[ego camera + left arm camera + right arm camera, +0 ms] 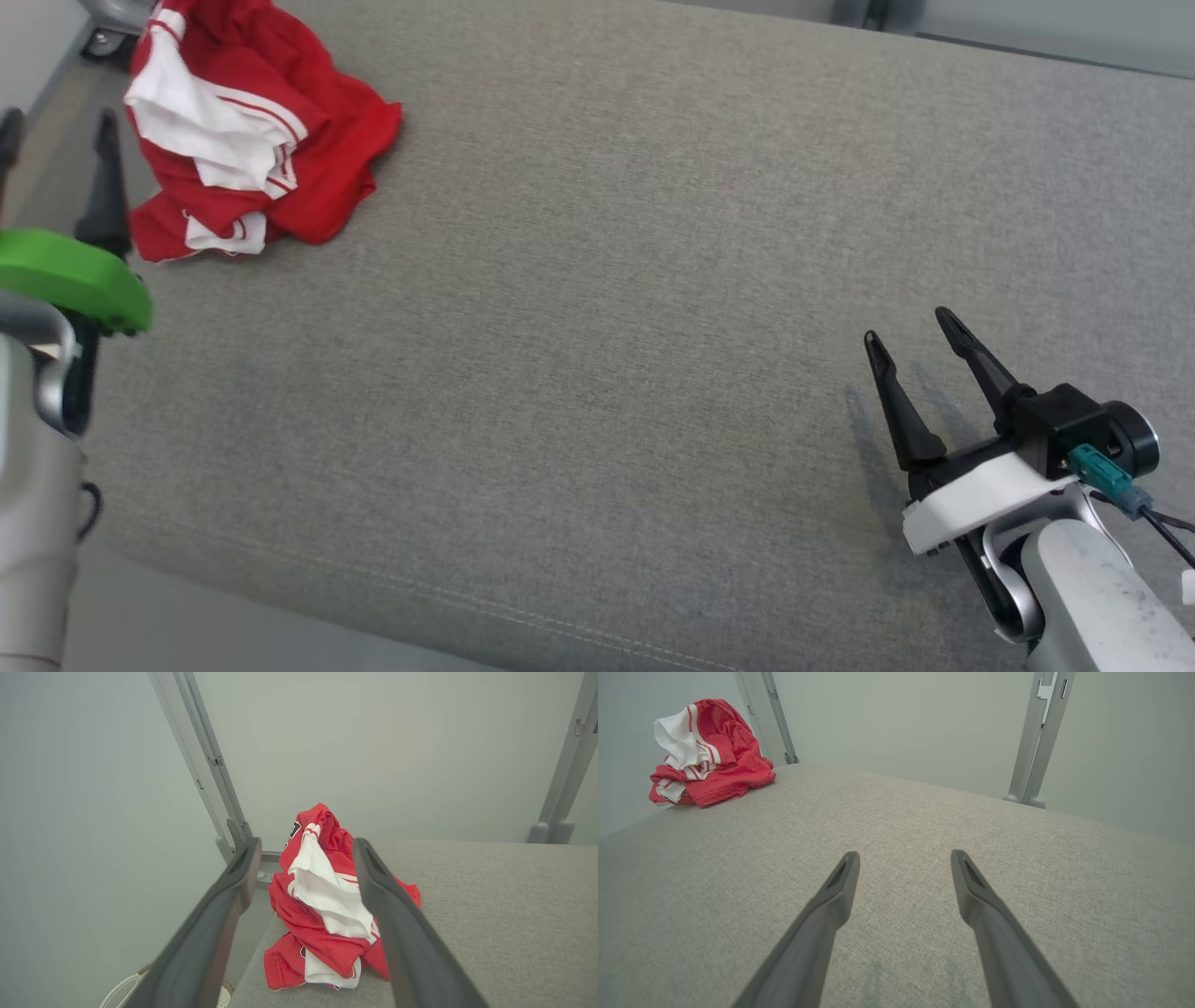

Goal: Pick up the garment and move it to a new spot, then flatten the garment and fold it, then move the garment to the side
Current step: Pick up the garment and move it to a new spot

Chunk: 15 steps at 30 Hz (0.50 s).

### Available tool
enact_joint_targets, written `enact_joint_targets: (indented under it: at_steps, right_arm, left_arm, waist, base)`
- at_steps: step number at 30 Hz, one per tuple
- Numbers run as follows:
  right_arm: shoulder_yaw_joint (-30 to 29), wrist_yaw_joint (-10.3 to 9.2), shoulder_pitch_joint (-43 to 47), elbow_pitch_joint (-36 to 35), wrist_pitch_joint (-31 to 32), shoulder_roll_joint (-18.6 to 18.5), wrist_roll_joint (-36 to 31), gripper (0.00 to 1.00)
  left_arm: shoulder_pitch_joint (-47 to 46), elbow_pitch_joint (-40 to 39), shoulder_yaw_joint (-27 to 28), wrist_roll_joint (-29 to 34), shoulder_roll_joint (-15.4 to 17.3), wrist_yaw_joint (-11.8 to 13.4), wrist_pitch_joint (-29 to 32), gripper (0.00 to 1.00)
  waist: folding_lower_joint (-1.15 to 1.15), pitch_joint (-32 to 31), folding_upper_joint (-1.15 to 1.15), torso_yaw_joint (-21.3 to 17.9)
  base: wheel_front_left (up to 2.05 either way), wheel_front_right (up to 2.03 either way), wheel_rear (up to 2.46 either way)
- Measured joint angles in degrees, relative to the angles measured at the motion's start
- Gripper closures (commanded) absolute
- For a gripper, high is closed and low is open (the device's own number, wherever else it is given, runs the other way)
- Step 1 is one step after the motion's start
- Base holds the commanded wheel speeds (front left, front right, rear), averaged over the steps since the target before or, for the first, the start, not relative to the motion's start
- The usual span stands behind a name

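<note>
The garment [245, 140] is a crumpled red and white heap at the far left corner of the grey fabric table [616, 308]. My left gripper [58, 121] stands open at the table's left edge, just left of the heap and apart from it. In the left wrist view the garment [327, 905] lies ahead between the two open fingers of my left gripper [306, 847], untouched. My right gripper [910, 331] is open over the table's near right part, far from the garment. The right wrist view has my right gripper [903, 856] empty over bare cloth, the garment [707, 753] at upper left.
Grey metal frame posts [1036, 742] rise behind the table's far edge against a pale wall. A white wire basket rim [126, 987] shows on the floor beyond the table's left edge. The table's near edge [373, 597] runs along the bottom of the head view.
</note>
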Motion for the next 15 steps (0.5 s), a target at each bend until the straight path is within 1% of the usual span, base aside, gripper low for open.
enact_joint_targets:
  at_steps: [4, 7, 10, 12, 15]
  right_arm:
    - [0.15, 0.01, -1.72, -1.09, 0.0, -0.66, 0.02, 0.0]
    - [-0.05, 0.0, -2.66, -2.04, 0.0, -0.87, 0.04, 0.0]
    - [-0.43, 0.0, -3.39, -3.1, 0.0, -1.22, 0.15, 0.0]
    - [-0.73, 0.01, -3.71, -3.71, 0.0, -1.4, 0.15, 0.0]
    - [-1.22, 0.0, -3.93, -4.3, 0.0, -1.78, 0.14, 0.0]
  left_arm:
    - [-7.1, 3.15, -2.05, -2.24, 5.56, 0.0, 2.75, 0.0]
    - [-10.51, 5.55, -2.93, -4.03, 8.37, -0.02, 5.02, 0.0]
    - [-13.32, 8.84, -2.26, -4.98, 10.85, 0.02, 7.57, 0.0]
    - [-14.66, 11.32, -2.05, -4.97, 12.18, 0.85, 9.85, 0.0]
    - [-15.95, 14.4, -1.1, -5.24, 13.17, 3.39, 12.02, 0.0]
  waist:
    - [0.0, 2.85, 0.0, -3.28]
    - [0.0, 4.88, 0.0, -5.88]
    - [0.0, 7.04, 0.0, -8.32]
    - [0.0, 8.52, 0.0, -9.88]
    - [0.0, 10.7, 0.0, -12.03]
  base:
    - [0.0, 0.0, 0.0]
    - [0.0, 0.0, 0.0]
    - [0.0, 0.0, 0.0]
    - [0.0, 0.0, 0.0]
    - [0.0, 0.0, 0.0]
